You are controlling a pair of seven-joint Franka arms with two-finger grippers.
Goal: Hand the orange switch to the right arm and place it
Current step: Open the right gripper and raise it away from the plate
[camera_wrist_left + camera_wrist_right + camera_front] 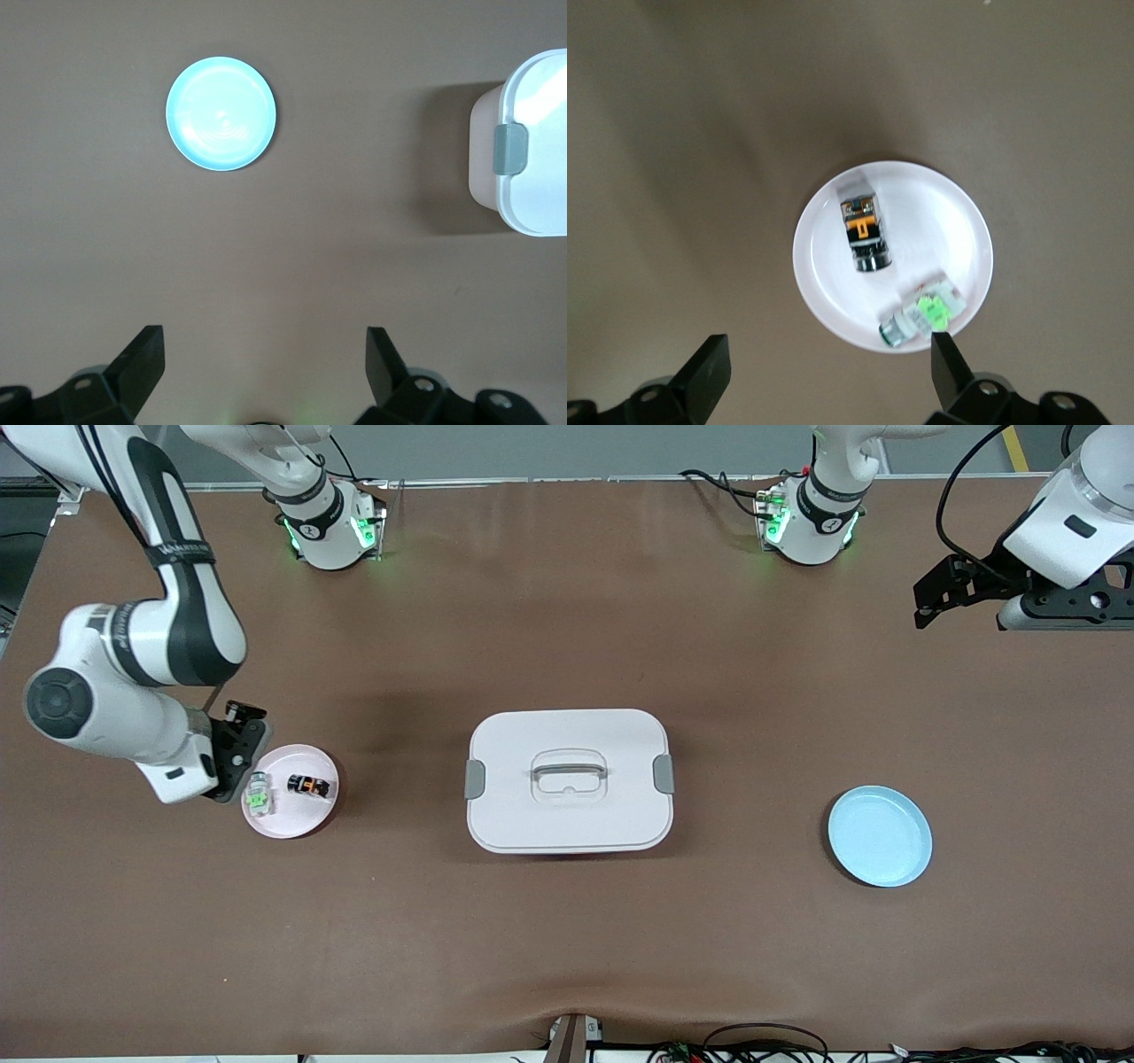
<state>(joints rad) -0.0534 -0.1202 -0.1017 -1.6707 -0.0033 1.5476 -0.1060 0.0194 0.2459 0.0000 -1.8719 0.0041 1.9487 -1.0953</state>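
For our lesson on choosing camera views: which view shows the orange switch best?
The right wrist view: it looks straight down on the orange switch, lying large and unblocked on the pink plate beside the green block. The front view shows the switch only as a tiny dark block. The left wrist view does not show it.

**Both arms up, jaws spread wide**

The right arm (133, 646) reaches out from its base and folds down at the right arm's end of the counter, its wrist bent so the right gripper (237, 748) hangs low with jaws spread apart and nothing between them. The left arm (1076, 522) waits raised over its own end of the counter, the left gripper (943, 598) held high, jaws likewise wide apart and empty.
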